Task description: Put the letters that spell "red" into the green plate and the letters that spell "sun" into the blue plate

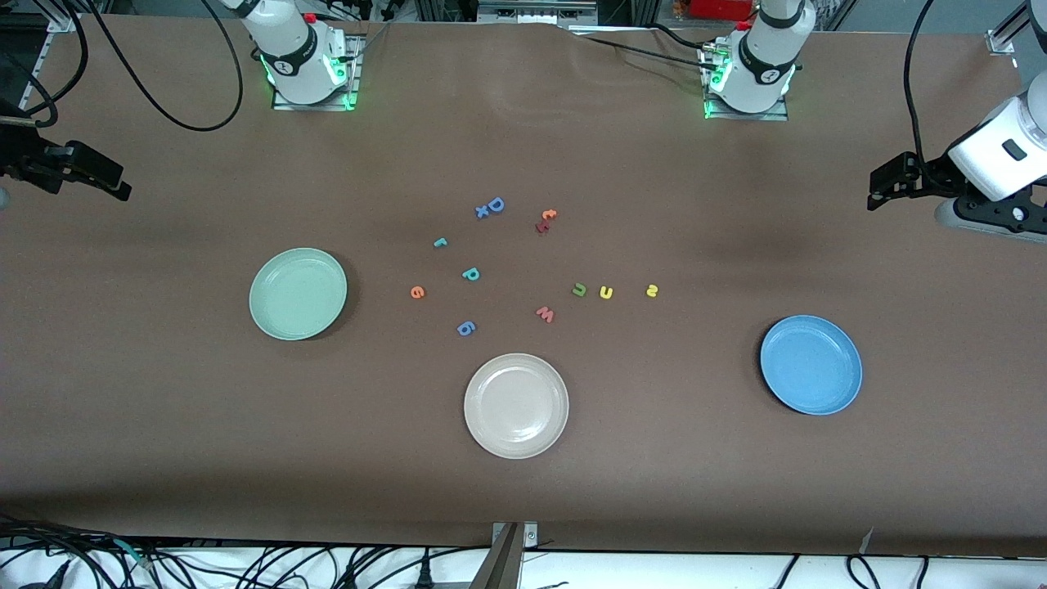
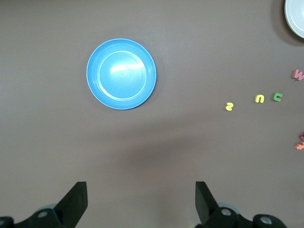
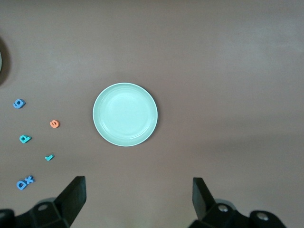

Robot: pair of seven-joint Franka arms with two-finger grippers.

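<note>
The pale green plate (image 1: pixel 298 293) lies toward the right arm's end of the table and the blue plate (image 1: pixel 811 364) toward the left arm's end. Between them are scattered the teal r (image 1: pixel 440 242), orange e (image 1: pixel 417 292) and teal d (image 1: pixel 470 274). A green arch (image 1: pixel 579 289), a yellow arch (image 1: pixel 606 292) and a yellow s (image 1: pixel 652 290) form a row closer to the blue plate. My left gripper (image 2: pixel 141 199) hangs open and empty above bare table by the blue plate (image 2: pixel 121 73). My right gripper (image 3: pixel 138 197) hangs open and empty by the green plate (image 3: pixel 125 114).
A cream-white plate (image 1: pixel 516 405) lies nearest the front camera. Other letters lie among the task's own: a blue D (image 1: pixel 495 204) with a small x, an orange t (image 1: pixel 549 214), a pink w (image 1: pixel 545 314) and a blue g (image 1: pixel 465 328).
</note>
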